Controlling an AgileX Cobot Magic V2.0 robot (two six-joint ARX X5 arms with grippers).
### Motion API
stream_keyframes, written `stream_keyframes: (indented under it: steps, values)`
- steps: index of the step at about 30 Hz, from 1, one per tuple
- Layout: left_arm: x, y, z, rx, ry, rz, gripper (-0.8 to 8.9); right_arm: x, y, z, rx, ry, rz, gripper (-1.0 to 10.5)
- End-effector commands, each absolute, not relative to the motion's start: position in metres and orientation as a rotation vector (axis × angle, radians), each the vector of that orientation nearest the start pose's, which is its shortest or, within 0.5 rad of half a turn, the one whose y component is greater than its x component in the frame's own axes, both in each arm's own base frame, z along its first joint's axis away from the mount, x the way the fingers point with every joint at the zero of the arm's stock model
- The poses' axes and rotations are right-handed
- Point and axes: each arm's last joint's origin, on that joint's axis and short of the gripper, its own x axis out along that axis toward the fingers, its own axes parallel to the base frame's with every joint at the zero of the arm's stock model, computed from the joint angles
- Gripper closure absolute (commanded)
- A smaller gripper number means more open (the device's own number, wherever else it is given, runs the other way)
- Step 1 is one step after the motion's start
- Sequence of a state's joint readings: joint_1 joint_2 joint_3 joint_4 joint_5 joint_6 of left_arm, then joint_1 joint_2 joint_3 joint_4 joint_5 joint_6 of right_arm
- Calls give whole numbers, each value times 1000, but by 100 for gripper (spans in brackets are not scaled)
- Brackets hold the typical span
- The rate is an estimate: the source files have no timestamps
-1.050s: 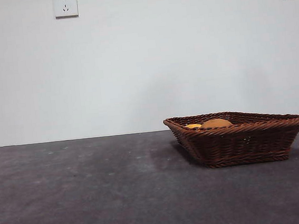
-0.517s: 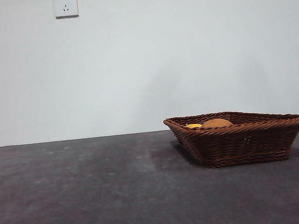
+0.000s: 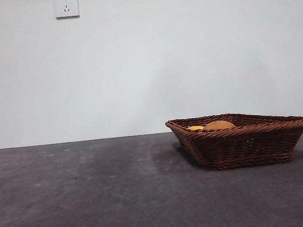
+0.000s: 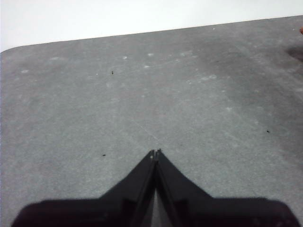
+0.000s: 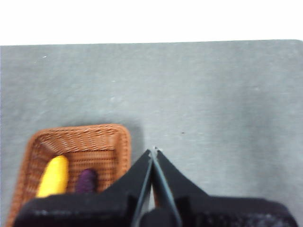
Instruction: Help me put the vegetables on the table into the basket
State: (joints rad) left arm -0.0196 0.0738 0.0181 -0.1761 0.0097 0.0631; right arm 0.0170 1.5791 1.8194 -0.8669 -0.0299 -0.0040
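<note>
The basket (image 3: 241,139) stands on the table (image 3: 95,194) at about 4 o'clock from the middle of the front view, and over its rim show the round brown top of the potato (image 3: 218,124) and, touching it at 9 o'clock, a small piece of the yellow corn (image 3: 196,127). In the right wrist view the corn (image 5: 53,176) and the dark purple eggplant (image 5: 86,180) lie side by side inside the basket (image 5: 75,142); the long axis of the corn runs about from 12 to 6 o'clock in that picture, and the rest of the eggplant is hidden behind the gripper body. The right gripper (image 5: 153,150) hangs high over the table just beside the basket's corner, its two jaws pressed together with nothing between them. The left gripper (image 4: 155,152) is also closed tight and holds nothing, and below it is only bare table. No vegetable shows on the table in any view, so I judge the task is finished, or nearly so. The right arm is the nearer one to the basket, which lies toward 8 o'clock from its tips, while the left arm is well apart from it.
</note>
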Motion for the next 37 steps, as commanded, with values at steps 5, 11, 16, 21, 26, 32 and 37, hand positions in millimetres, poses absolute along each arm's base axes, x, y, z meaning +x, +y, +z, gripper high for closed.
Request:
stream_keyframes:
  steps: [5,11,16,21,26,32,37]
  values:
    - [100,-2,143,76,249,-33,817,281,-2,452,-118,510,-136,946]
    - [101,-2,142,76,263,-33,817,207,-1,431,-132,187,-140,946]
    - [101,-2,141,76,276,-34,817,150,-5,365,-142,4,-242,946]
    - [102,-2,139,76,293,-34,817,111,-4,284,-156,-11,-194,946]
    - [102,-2,138,76,308,-35,817,98,0,214,-161,9,-40,946]
    - [103,-2,137,76,321,-36,817,97,1,163,-142,40,-11,946]
    - [103,-2,136,76,334,-36,817,96,1,150,-102,177,-12,946]
